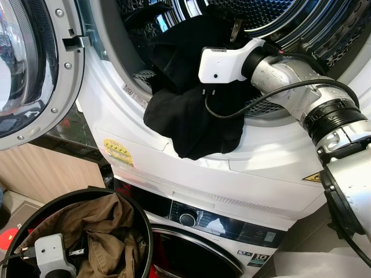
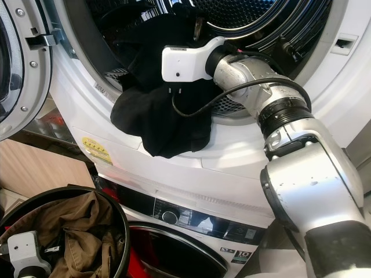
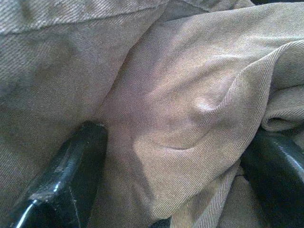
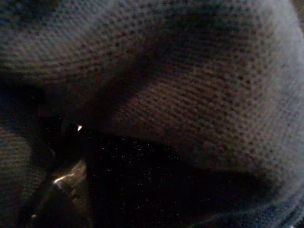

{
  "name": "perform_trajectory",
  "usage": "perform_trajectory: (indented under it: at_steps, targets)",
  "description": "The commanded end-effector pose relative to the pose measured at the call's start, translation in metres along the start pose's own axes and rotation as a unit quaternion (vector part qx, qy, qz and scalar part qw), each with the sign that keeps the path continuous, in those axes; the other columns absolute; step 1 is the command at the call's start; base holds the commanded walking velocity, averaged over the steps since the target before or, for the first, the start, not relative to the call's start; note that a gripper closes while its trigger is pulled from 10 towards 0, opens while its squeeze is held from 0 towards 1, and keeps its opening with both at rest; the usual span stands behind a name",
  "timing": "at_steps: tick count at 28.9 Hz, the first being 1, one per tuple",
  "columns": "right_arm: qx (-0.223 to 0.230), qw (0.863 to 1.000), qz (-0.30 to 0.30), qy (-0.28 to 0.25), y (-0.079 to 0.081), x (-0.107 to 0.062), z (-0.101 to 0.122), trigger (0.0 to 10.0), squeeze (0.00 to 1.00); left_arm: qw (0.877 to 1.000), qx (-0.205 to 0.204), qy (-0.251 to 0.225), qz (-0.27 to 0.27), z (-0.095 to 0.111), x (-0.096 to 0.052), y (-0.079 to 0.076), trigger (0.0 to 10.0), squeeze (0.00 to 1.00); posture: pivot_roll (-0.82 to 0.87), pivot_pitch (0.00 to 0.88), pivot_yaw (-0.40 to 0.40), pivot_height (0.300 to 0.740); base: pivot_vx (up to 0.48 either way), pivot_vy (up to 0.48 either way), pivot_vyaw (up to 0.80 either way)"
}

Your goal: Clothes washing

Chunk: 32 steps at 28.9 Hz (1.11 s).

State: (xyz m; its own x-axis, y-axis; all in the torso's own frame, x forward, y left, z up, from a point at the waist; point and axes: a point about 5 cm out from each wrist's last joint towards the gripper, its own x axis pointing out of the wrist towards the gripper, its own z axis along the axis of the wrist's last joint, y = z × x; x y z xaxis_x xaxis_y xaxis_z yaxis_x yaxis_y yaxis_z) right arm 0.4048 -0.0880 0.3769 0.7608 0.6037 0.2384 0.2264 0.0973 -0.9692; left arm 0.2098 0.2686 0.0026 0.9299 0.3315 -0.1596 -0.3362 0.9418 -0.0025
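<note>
Going left to right: your left gripper [image 3: 156,190] is down in the black basket [image 1: 142,229] at the bottom left, fingers [image 3: 66,171] spread wide with a fold of the brown garment [image 1: 101,223] bulging up between them. That basket holds brown and red cloth as far as I can see.

The open door [image 1: 35,69] hangs off to the left. The black garment [image 1: 191,121] is half in the drum [image 1: 278,14], half draped over the front lip, long axis running from the drum down and out toward you. Your right arm [image 1: 290,87] reaches into the drum mouth, wrist on top of that cloth. Can't tell how its fingers sit, the wrist view is just dark knit. I'd say the hanging tail needs pushing inward, and the right arm's nearer.
</note>
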Motion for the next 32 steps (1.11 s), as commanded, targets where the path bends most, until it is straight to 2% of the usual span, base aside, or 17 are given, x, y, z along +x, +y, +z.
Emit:
perform_trajectory:
  at_steps: [1,16,17,18,19,32]
  targets:
    - [-0.005,1.000,0.007,-0.003,0.000,-0.002,-0.002,10.0,0.00,0.999,0.005,0.037,-0.018,-0.013,-0.006,-0.007,10.0,0.00,0.02,0.052,-0.013,0.740,0.000,0.000,0.00]
    - [-0.005,1.000,0.007,-0.003,0.000,-0.002,-0.002,10.0,0.00,0.999,0.005,0.037,-0.018,-0.013,-0.006,-0.007,10.0,0.00,0.02,0.052,-0.013,0.740,0.000,0.000,0.00]
    - [-0.002,1.000,0.010,-0.006,0.001,-0.003,-0.002,10.0,0.00,0.999,0.005,0.037,-0.018,-0.013,-0.006,-0.007,10.0,0.00,0.02,0.052,-0.012,0.740,0.000,0.000,0.00]
    - [0.074,0.996,-0.053,-0.003,-0.019,-0.019,-0.020,10.0,0.00,0.999,0.006,0.038,-0.023,-0.013,-0.004,-0.009,10.0,0.00,0.01,0.055,-0.003,0.740,0.000,0.000,0.00]
    - [0.081,0.995,-0.061,-0.004,-0.022,-0.020,-0.022,10.0,0.00,0.999,0.006,0.038,-0.023,-0.013,-0.004,-0.009,10.0,0.00,0.01,0.055,-0.003,0.740,0.000,0.000,0.00]
    - [0.086,0.993,-0.070,-0.028,-0.028,-0.019,-0.016,10.0,0.00,0.999,0.006,0.034,-0.023,-0.011,-0.003,-0.008,10.0,0.00,0.01,0.043,-0.001,0.740,0.000,0.000,0.00]
